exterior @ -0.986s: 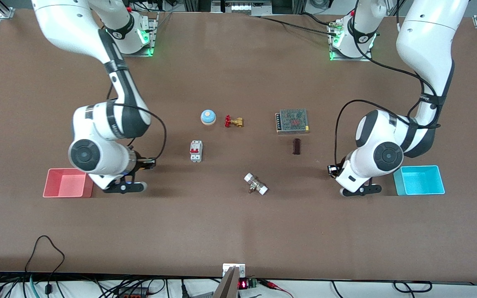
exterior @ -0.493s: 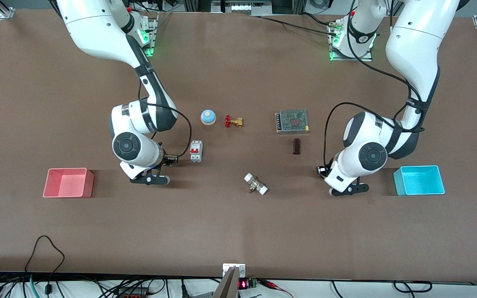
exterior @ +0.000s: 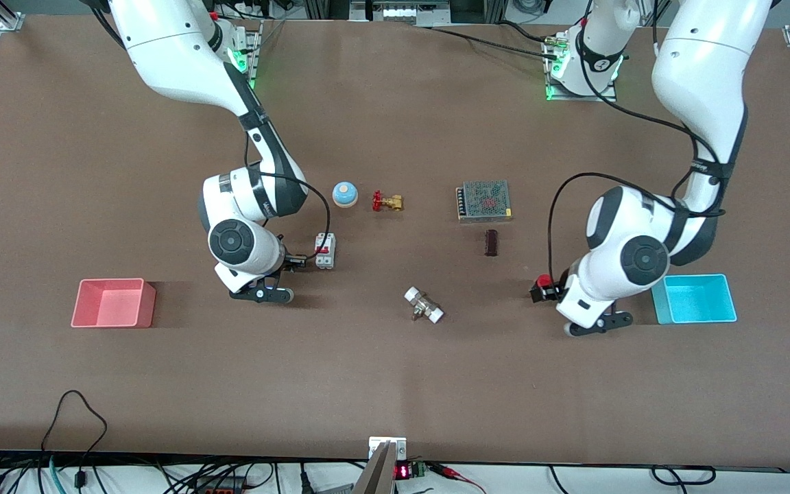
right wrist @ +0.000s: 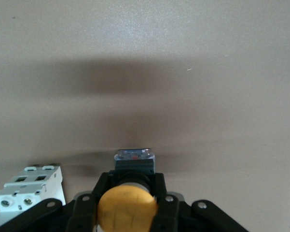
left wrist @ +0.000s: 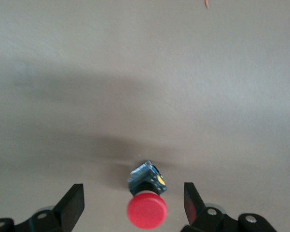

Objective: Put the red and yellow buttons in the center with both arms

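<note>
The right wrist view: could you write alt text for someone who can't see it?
The right gripper has its black fingers closed on a yellow button, gripping the body just below the round cap, over the bare brown table. A white circuit breaker lies on the table close beside it.

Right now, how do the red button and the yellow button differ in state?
The red button is being let go above the table between the opening fingers of the left end effector; the yellow button is clamped in the right end effector. The red button is toward the left arm's end, near the blue tray; the yellow is beside the circuit breaker. Both have round caps on dark bodies.
</note>
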Robot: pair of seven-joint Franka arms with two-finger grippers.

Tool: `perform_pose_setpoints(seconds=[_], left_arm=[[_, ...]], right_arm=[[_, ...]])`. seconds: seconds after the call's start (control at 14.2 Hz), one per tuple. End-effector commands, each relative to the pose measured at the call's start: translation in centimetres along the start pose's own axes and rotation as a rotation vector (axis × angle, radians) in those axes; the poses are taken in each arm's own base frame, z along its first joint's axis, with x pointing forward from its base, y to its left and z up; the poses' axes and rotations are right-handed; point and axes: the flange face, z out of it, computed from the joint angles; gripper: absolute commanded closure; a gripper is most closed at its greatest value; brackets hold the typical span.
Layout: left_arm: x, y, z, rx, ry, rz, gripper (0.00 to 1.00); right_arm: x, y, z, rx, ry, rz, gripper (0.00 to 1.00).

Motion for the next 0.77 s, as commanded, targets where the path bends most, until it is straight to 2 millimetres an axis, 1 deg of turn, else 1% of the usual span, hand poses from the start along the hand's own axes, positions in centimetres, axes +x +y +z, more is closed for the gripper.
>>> perform_pose_setpoints(seconds=[0.0,0.07,0.14,0.21,0.28,0.35,0.42,0.56,0.7], left_arm=[[0.3,-2.5,-4.0,0.007,0.006,0.002,0.08],[0.3,-3.3,-5.2,0.013,0.007,0.016,0.07],[0.3,-3.9,-6.4,0.019,0.016,0.022,0.06],[0.3,-4.3,-7.5,0.035,0.031,0.032,0.05],[0.2,-4.8,-8.7,0.062,0.05,0.044,0.03],[0.1,-5.3,-9.8,0.077,0.053,0.046,0.02],[0.0,-6.2,-10.9,0.085,0.056,0.039,0.02],[-0.3,-7.4,-13.5,0.085,0.076,0.084,0.01],[-0.7,-9.0,-15.9,0.094,0.075,0.106,0.0]], right_arm=[[-0.1,0.0,0.2,0.005,0.003,0.026,0.4],[0.0,0.2,-0.1,0.007,0.003,0.03,0.0],[0.2,0.4,-0.7,0.011,0.007,0.033,0.0],[0.3,0.5,-2.0,0.021,0.024,0.033,0.0],[0.3,0.5,-3.1,0.03,0.038,0.029,0.0],[0.3,0.7,-4.7,0.043,0.056,0.027,0.0],[0.2,0.8,-5.9,0.051,0.072,0.024,0.0],[-0.3,1.4,-9.2,0.065,0.085,0.02,0.0],[-0.7,3.0,-13.9,0.069,0.095,0.021,0.0]])
